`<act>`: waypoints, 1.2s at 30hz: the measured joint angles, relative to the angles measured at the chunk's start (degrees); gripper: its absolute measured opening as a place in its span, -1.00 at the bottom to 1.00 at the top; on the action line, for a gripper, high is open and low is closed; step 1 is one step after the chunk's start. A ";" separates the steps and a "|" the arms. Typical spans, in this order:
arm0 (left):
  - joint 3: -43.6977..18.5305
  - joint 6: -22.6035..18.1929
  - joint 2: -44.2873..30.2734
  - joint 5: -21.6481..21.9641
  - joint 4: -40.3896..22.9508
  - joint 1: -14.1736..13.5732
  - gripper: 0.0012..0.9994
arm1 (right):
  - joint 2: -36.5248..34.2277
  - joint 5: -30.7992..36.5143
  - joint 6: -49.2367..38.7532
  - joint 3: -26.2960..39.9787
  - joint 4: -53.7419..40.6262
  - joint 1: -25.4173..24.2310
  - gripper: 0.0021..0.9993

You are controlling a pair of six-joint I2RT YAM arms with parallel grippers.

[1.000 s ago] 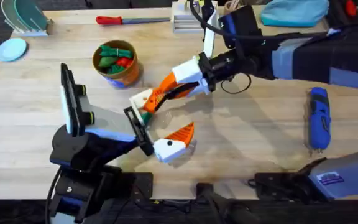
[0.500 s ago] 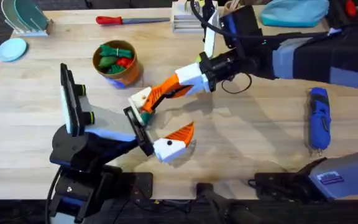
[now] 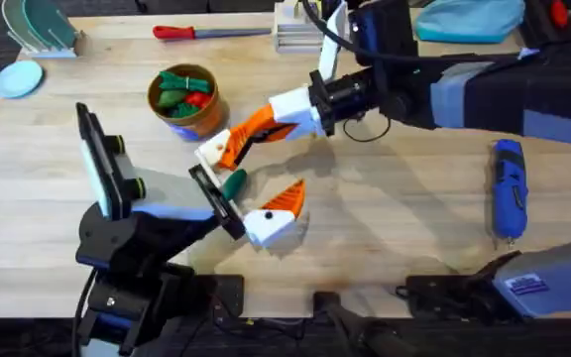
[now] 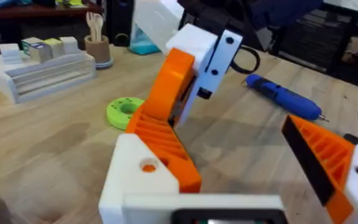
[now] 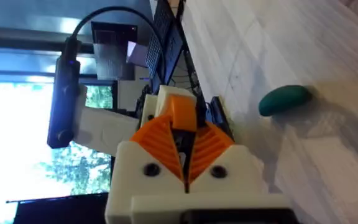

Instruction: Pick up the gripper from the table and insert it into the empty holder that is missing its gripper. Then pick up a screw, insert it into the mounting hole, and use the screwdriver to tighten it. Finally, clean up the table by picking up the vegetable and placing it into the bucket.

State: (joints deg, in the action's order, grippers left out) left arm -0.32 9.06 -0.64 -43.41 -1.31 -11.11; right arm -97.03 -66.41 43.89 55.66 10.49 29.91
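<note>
— Well, from overhead, where does everything lie?

— On the pale wooden tabletop [image 3: 404, 218] the vegetable [image 3: 234, 181], dark green, smooth and elongated, lies between the spread fingers of the left pincer [image 3: 258, 171], which is released and holds nothing. The right pincer [image 3: 236, 149] reaches across to the left pincer's far finger. The round orange-tan bucket [image 3: 182, 101] stands beyond them, heaped with green and red toy vegetables. The blue screwdriver [image 3: 507, 188] lies well apart at the right. A blue label [image 3: 526, 286] on the right arm's base bears writing too small to read.

— And the left wrist view?

— One white angular finger [image 4: 135, 186] carries a ribbed orange wedge, and the other finger [image 4: 319, 155] stands well apart from it. Behind them are the screwdriver [image 4: 281, 98], with its thin metal bit, and a flat green disc [image 4: 124, 112] with holes.

— The right wrist view?

— The right pincer [image 5: 184, 140] is clenched, its ribbed orange pads [image 5: 157, 140] pressed together. An orange block [image 5: 179, 109] sits at their tips; I cannot tell whether it is pinched. The vegetable [image 5: 284, 99] rests on the tabletop nearby.
</note>
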 joint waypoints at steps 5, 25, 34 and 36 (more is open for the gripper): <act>0.00 0.30 0.00 2.44 1.39 0.00 0.98 | 0.00 1.99 2.94 0.00 1.22 0.00 -0.99; 0.07 1.79 -0.04 13.85 1.00 0.92 0.98 | 0.02 22.06 16.60 0.02 8.43 8.95 -0.99; 0.09 1.82 -0.04 15.86 1.00 1.09 0.98 | 0.02 26.39 18.94 0.02 9.88 11.72 -0.99; 0.09 1.84 -0.04 15.90 0.95 1.14 0.98 | 0.02 26.70 18.98 0.02 9.89 11.96 -0.99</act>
State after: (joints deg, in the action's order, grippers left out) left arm -0.23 10.90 -0.69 -27.51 -0.36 -9.98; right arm -97.01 -39.71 62.87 55.68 20.38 41.88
